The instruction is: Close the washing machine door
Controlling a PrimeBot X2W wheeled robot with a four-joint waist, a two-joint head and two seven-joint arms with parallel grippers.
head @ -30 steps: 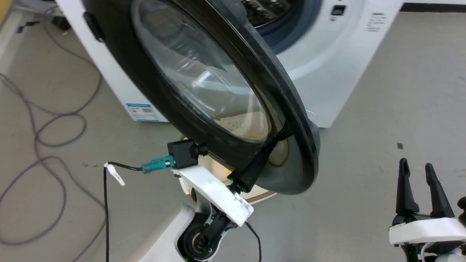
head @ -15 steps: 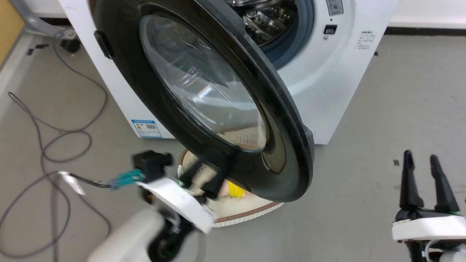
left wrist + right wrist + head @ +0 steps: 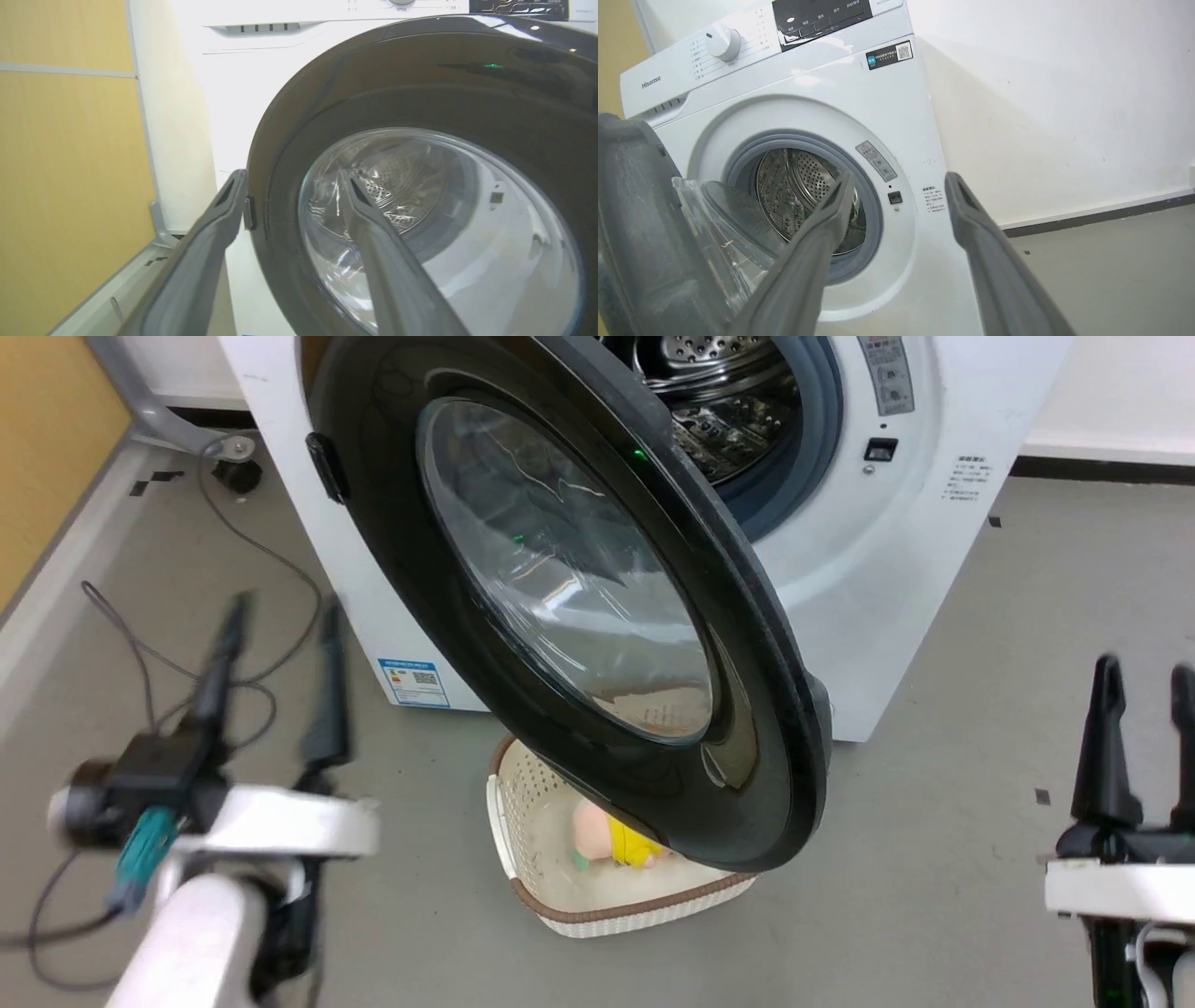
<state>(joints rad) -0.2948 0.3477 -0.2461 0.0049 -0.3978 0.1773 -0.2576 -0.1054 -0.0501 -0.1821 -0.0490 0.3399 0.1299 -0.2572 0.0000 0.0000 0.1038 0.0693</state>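
Grey floor (image 3: 980, 728) runs under the washing machine (image 3: 840, 579). The head view gives me a cream basket (image 3: 523, 803) below the half-open washing machine door (image 3: 560, 597), while the right wrist view gives me the dial (image 3: 723, 43) and steel drum (image 3: 798, 196). The door hangs ahead and right of my left claw (image 3: 280, 612), which is wide, empty and clear of it. The door is well left of my right claw (image 3: 1145, 667), which is also wide.

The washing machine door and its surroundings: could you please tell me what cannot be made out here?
- Head view: left claw blurred, outline smeared.
- Head view: washing machine door covers the back of the basket and part of the toy in it.
- Head view: print on the washing machine too small to read.
- Head view: right claw, outer finger cut by the picture's edge.
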